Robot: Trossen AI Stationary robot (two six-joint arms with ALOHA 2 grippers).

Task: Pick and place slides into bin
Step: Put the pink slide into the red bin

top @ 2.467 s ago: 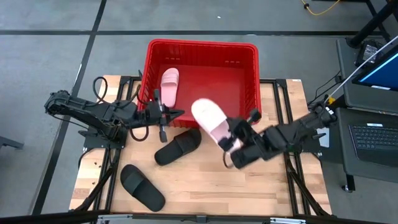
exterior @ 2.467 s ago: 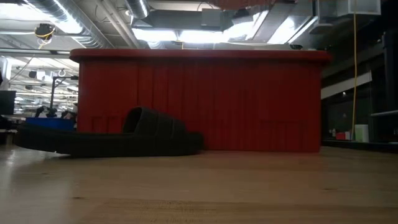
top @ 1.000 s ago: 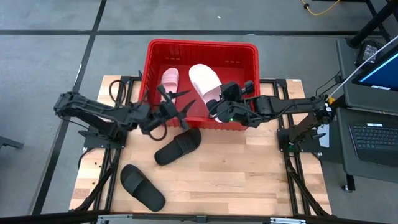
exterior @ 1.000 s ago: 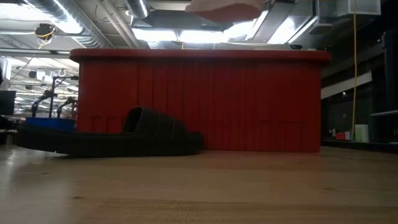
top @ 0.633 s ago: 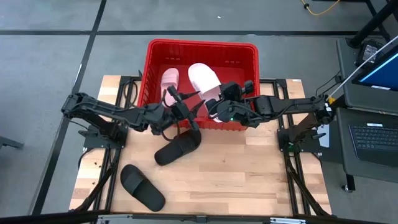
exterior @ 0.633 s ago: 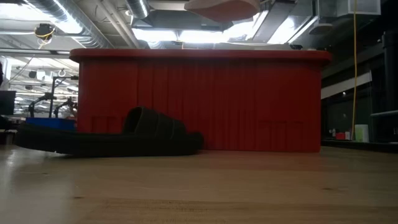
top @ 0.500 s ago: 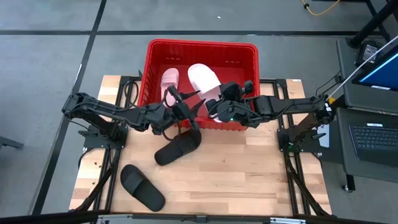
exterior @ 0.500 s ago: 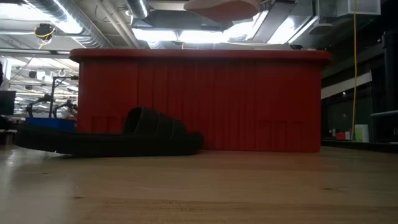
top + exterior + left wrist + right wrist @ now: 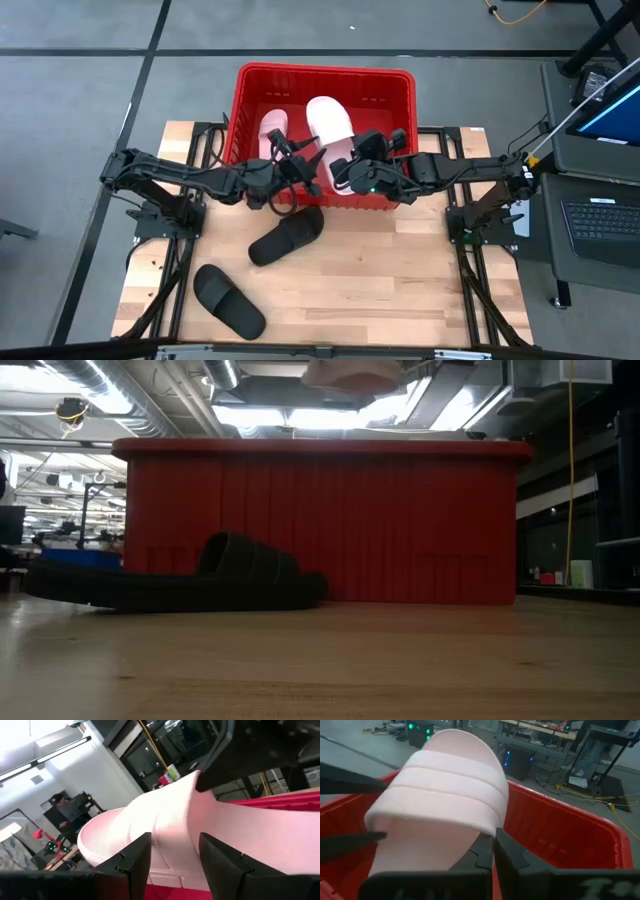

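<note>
The red bin [image 9: 325, 82] stands at the table's far edge with one pale pink slide [image 9: 272, 130] lying inside it. My right gripper [image 9: 346, 176] is shut on the second pink slide [image 9: 330, 125] and holds it above the bin. My left gripper [image 9: 316, 167] is open, its fingers standing on either side of the held slide's strap [image 9: 170, 825]. I cannot tell whether they touch it. Two black slides [image 9: 287, 235] [image 9: 229, 301] lie soles down on the table. The held slide shows above the bin [image 9: 320, 525] in the low view [image 9: 352, 374]. My right gripper pinches the pink slide at the rear edge of its strap [image 9: 490, 826], close to where the strap meets the sole's side. The fingers come about level from the table's right. The slide is lifted clear above the bin, strap up, its toe end toward the far edge.
The bin's near wall [image 9: 330, 200] stands just below both grippers. The nearer black slide lies right in front of that wall [image 9: 180, 582]. Bare wooden table [image 9: 400, 290] lies at the near right. A laptop [image 9: 605, 220] sits beyond the table's right edge.
My left gripper, now open, has gone toward the table's right edge and then toward the bin, up to the held pink slide. My right gripper has brought the slide toward the far edge, above the bin, and the slide has turned a little, its toe end more toward the far edge.
</note>
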